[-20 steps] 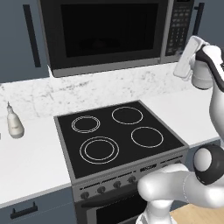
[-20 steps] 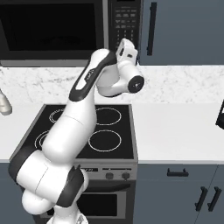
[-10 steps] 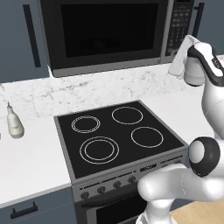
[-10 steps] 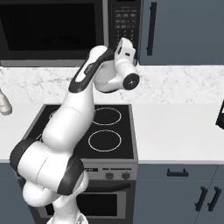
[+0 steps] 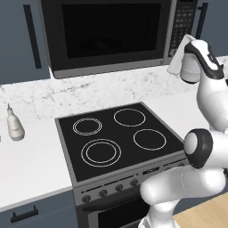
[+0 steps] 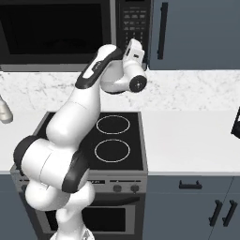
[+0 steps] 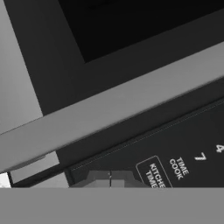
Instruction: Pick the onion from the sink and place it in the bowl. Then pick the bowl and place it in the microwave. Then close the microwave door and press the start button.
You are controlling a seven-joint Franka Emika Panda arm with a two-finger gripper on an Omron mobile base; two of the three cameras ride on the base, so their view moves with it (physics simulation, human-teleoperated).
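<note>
The microwave hangs above the range, and its wide black door is closed flat against the front. The keypad panel sits on its right side. My gripper is raised to the lower part of that panel, close in front of it. In the hand view the two fingertips meet with no gap and nothing between them. They stand just short of the keypad, near the "KITCHEN TIMER" and "TIME COOK" keys, with the door above. The onion and the bowl are hidden. The sink is out of view.
Below the microwave lies a black cooktop range with four rings and front knobs. A white marble counter runs on both sides. A small pale bottle stands on the left counter. A dark object sits at the far right edge.
The hand has edged a little closer to the keypad while the arm's elbow swung. The jaws have stayed shut.
</note>
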